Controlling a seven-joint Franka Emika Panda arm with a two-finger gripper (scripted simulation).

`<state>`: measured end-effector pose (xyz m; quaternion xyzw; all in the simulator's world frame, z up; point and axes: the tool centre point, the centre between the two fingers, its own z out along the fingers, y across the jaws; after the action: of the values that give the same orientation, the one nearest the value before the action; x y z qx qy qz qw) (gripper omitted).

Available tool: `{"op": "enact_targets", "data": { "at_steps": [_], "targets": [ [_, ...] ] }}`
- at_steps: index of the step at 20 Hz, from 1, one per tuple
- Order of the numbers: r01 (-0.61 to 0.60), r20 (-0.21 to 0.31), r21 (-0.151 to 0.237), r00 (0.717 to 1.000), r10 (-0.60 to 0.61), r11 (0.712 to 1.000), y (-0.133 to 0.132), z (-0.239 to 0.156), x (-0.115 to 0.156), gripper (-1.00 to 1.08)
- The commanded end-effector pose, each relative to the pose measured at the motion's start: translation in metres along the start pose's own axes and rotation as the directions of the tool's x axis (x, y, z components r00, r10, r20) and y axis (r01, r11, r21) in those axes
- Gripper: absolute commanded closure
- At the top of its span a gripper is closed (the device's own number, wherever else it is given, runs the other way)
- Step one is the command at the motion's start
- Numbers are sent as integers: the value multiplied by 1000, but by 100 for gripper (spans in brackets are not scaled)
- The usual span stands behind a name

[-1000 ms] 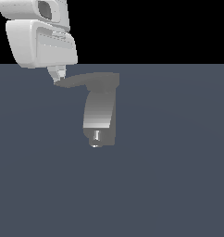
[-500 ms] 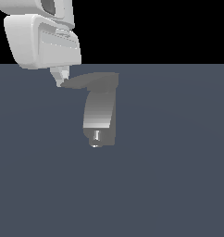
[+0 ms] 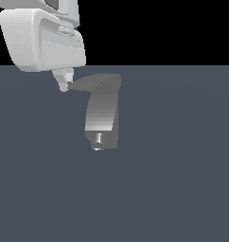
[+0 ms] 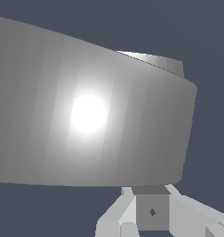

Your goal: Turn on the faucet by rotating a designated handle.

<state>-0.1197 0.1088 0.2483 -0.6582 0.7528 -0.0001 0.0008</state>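
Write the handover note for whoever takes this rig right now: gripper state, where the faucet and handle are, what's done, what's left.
Gripper: fingertips at the pointed tip of the handle; open or shut cannot be told, nothing visibly clamped.
Faucet: upright on the grey floor, nozzle pointing down, handle on its top pointing toward the exterior view's left.
Done: arm brought to the handle tip.
Left: rotate the handle to turn the faucet on.

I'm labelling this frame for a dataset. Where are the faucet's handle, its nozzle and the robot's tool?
handle (image 3: 95, 83): exterior view, middle of the flat lever.
nozzle (image 3: 98, 140): exterior view, the shiny cylinder under the faucet body.
tool (image 3: 65, 82): exterior view, fingertips beside the lever's pointed end.
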Motion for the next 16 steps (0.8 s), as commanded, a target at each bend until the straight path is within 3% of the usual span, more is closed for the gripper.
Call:
{"op": "enact_targets", "data": {
  "at_steps": [1, 16],
  "targets": [
    [0, 0, 0, 1000, 0, 1000, 0, 0, 4, 108],
    [-3, 0, -1, 1000, 3, 1000, 5, 0, 78, 108]
  ]
}}
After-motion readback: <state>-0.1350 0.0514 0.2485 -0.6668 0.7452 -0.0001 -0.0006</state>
